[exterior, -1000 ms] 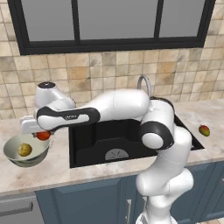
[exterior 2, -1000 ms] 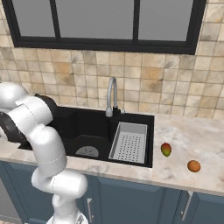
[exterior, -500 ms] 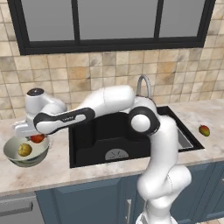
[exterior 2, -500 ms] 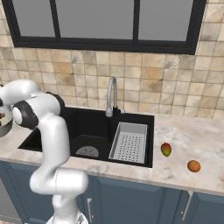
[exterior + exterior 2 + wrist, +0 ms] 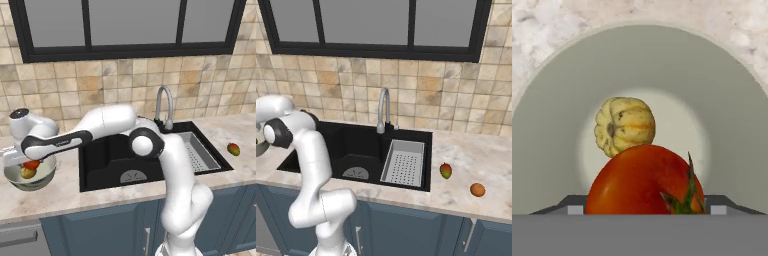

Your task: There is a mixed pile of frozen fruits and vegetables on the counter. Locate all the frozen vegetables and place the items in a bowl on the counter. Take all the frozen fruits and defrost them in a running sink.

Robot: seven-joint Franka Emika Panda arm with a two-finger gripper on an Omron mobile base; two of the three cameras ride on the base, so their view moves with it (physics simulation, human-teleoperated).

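Closest to the hand camera, a glossy red round tomato with a green stalk (image 5: 646,181) sits between the two dark finger tips of the gripper (image 5: 644,206), which show as small grey-black corners on either side of it; the claw is closed about the tomato at a middling width and carries it above the bowl. Just beyond the tomato, a small yellowish-green ribbed squash-like piece (image 5: 625,125) lies on the pale floor of the wide round grey-green glossy bowl (image 5: 557,90), whose smooth wall curves around both pieces. In the left base view the white arm reaches far to its left, the gripper (image 5: 26,161) hangs right over the bowl (image 5: 37,179), and the red tomato (image 5: 32,164) shows above the yellowish piece (image 5: 27,173) inside the rim. The bowl stands on the beige marbled stone counter (image 5: 60,192) with blue cabinet fronts, just left of the large black rectangular sink (image 5: 120,160) with its round drain, grey perforated tray (image 5: 404,162) and curved chrome faucet (image 5: 382,109). Farther off, on the counter to the right of the sink, a small oval red-green mango-like fruit (image 5: 445,171) lies near the basin's edge, and a small orange ball (image 5: 477,189) lies a little beyond it, the two apart from each other
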